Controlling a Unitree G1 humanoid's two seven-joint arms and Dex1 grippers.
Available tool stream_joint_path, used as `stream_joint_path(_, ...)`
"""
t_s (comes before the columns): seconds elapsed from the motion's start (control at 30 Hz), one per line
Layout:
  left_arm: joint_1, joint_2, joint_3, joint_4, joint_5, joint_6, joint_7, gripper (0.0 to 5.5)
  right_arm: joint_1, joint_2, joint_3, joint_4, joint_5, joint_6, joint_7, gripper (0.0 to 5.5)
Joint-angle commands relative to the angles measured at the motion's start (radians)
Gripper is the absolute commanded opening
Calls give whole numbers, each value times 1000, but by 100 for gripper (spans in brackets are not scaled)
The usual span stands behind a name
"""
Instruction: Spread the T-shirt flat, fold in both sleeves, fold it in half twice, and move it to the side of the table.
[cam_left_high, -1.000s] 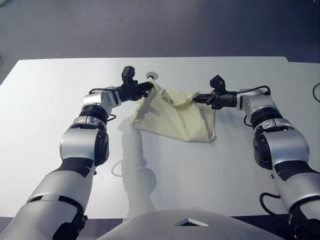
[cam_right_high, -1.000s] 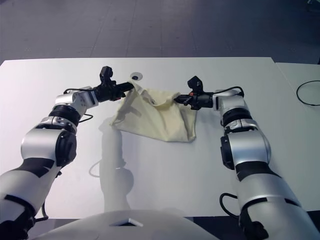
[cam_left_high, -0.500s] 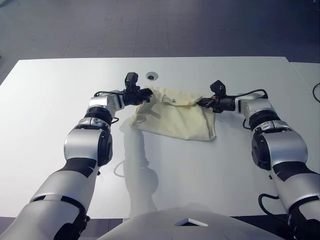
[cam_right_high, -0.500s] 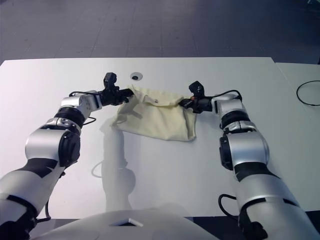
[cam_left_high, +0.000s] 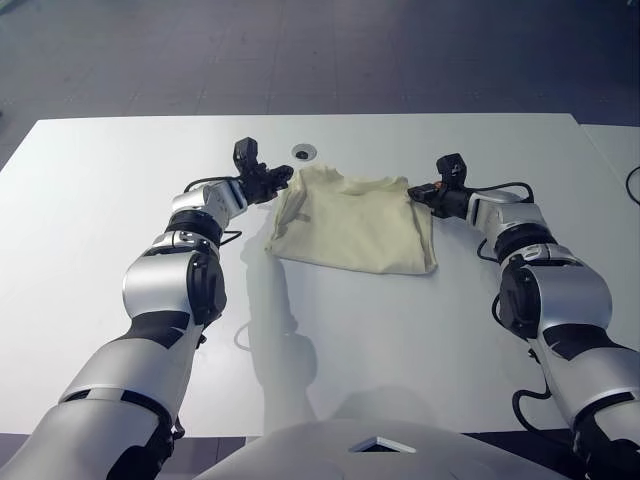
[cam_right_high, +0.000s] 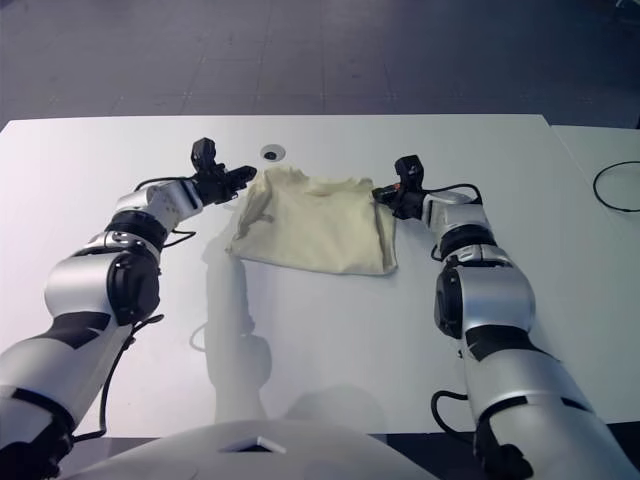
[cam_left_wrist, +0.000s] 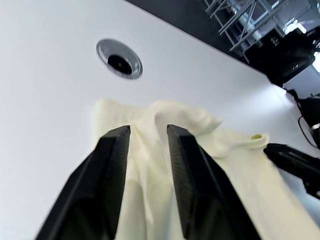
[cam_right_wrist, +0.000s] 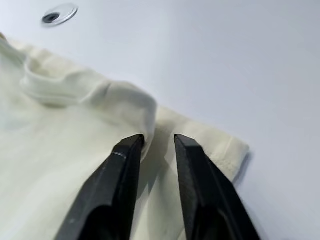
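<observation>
A pale yellow T-shirt (cam_left_high: 355, 225) lies on the white table (cam_left_high: 100, 220), collar toward the far edge, its left side still bunched in a fold. My left gripper (cam_left_high: 281, 178) is open just left of the shirt's far-left corner, and in the left wrist view its fingers (cam_left_wrist: 112, 150) stand apart above the fabric (cam_left_wrist: 240, 165). My right gripper (cam_left_high: 414, 191) is low at the far-right shoulder. In the right wrist view that gripper (cam_right_wrist: 157, 140) is open, its tips right at the shoulder fold (cam_right_wrist: 125, 100), gripping nothing.
A round metal grommet hole (cam_left_high: 303, 152) sits in the table just beyond the shirt's far-left corner. A black cable loop (cam_right_high: 615, 185) lies on a neighbouring surface to the right. Bare tabletop stretches to the left, right and front of the shirt.
Both grippers lowered the raised top edge of the shirt onto the table and let go. The left gripper drew back to the left; the shirt now lies flatter.
</observation>
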Motion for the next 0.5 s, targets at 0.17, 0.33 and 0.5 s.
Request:
stream_joint_path(0.17, -6, 12, -119, -84, 121, -82, -55, 289, 5, 11, 64, -62, -76, -161, 26, 268)
stream_joint_path(0.33, 259, 1, -322, -504, 250, -112, -87, 375, 16, 3, 193, -113, -201, -343, 37, 350)
stream_joint_path(0.5, 485, 34, -479, -867, 348, -24, -94, 463, 40, -28, 281, -92, -310, -432, -39, 436)
